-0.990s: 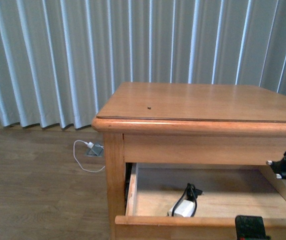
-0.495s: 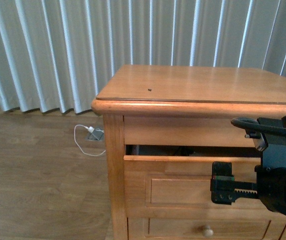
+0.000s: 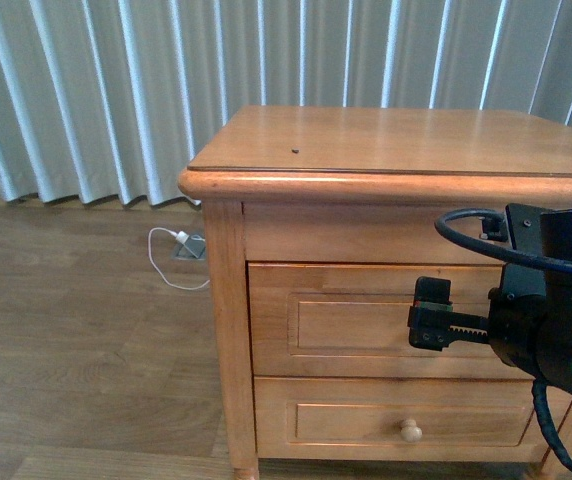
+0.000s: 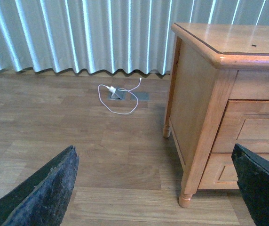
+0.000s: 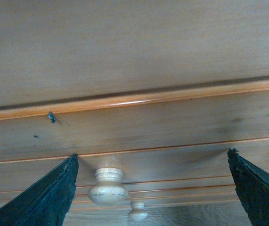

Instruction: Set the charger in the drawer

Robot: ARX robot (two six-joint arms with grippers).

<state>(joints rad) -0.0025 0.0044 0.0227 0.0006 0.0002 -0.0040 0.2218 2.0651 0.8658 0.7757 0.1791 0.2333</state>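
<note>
Top drawer [image 3: 346,322] sits fully shut, front flush with the cabinet [image 3: 386,140] frame, no gap showing.

Charger: not visible in any view. Not on the cabinet top, not on the floor [image 3: 76,340], not in either gripper. With the drawer shut I can't see inside, so I can't confirm it's in there. My guess is it is, and the task is at or near its end.

Don't mistake the white plug with white cable [image 3: 179,262] for it. That one lies on the floor near the curtain [image 3: 86,90], off the cabinet's left rear corner.

Right gripper [image 3: 431,314]: jaws wide apart, holding nothing, directly in front of the top drawer's panel. In the right wrist view the drawer knob [image 5: 107,186] lies between the spread fingers, nearer one of them. No contact that I can see. The knob's axis points straight out at the gripper. The lower drawer's knob [image 3: 410,431] is directly below.

Left gripper [image 4: 155,188]: jaws also wide apart and empty, well off the cabinet's left front leg and facing floor and curtain.

The right arm is clearly the nearer one. If a check or reopen is needed, it only has to close on the knob and pull straight back. Otherwise back straight off and clear the knob.
</note>
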